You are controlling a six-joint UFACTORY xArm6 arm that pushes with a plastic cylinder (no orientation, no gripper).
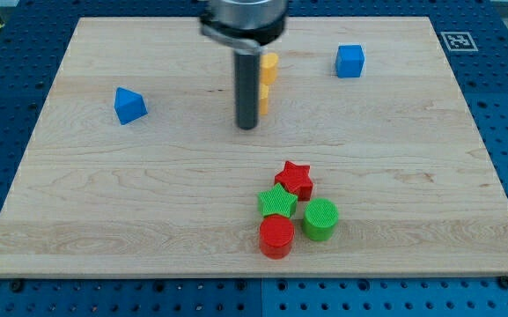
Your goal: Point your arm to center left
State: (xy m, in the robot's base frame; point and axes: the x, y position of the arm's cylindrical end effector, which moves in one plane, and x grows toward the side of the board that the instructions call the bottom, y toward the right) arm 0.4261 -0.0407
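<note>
Nearest the view's bottom stands a red cylinder [276, 236], the lowest member of a tight cluster of four blocks on the wooden table [104, 220]. A green star [277, 202] sits just above it and touches it, or nearly so. A green cylinder [320, 219] stands just to the view's right of these two. A red star [295, 179] caps the group at its upper side, close against the green star.

Higher up, near the middle of the table's width, the arm's dark rod comes down from a round mount at the view's top. The tip [247, 126] rests on the wood well above the cluster and apart from every block in it. The arm ends in this plain rod rather than a hand, so it shows nothing parted, closed or clamped.

Just to the view's right of the rod, and partly hidden behind it, is a yellow block [269, 66]; its shape cannot be made out, and whether the rod touches it cannot be told. A blue cube [349, 61] stands further to the view's right, near the table's top edge. A blue block with a pointed, wedge-like top [129, 105] lies well to the view's left of the tip, in the upper left part of the table.

The centre-left area [69, 154] of the table lies below that blue wedge-like block and well to the view's left of the tip, so the tip stands near the table's centre and not at that side
</note>
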